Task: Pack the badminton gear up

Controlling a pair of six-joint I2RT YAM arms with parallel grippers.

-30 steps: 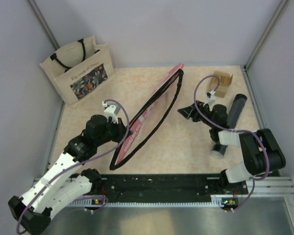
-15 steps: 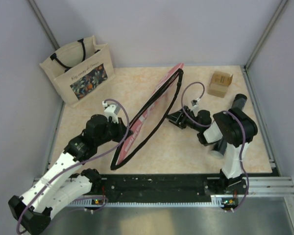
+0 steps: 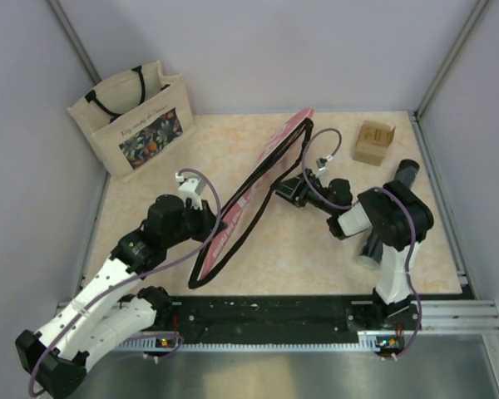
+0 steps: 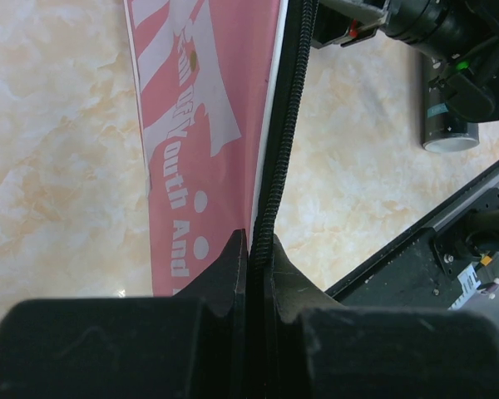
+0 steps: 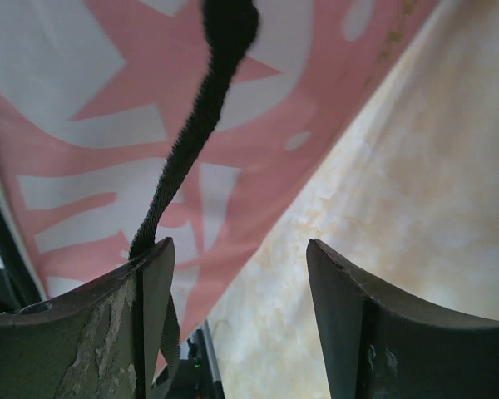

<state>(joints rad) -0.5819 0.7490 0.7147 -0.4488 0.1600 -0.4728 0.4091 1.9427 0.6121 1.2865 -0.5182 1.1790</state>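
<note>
The left gripper point(image 4: 256, 249) is clamping the cover point(image 4: 201, 125) by its black edge, propping it tilted across the middle of the table point(image 3: 299, 258). The right gripper point(image 5: 237, 274) is gaping beside the cover, the strap point(image 5: 187, 141) hanging against one finger.

White lettering on the pink cover point(image 4: 201, 158) reads "Youth And"; a larger word above is cut off. The tote bag point(image 3: 141, 125) at the tabletop's point(image 3: 299, 249) far left corner bears script, seemingly too small to read.

White arms point(image 3: 100, 301), black joints — thin purple cables point(image 3: 208, 189).
</note>
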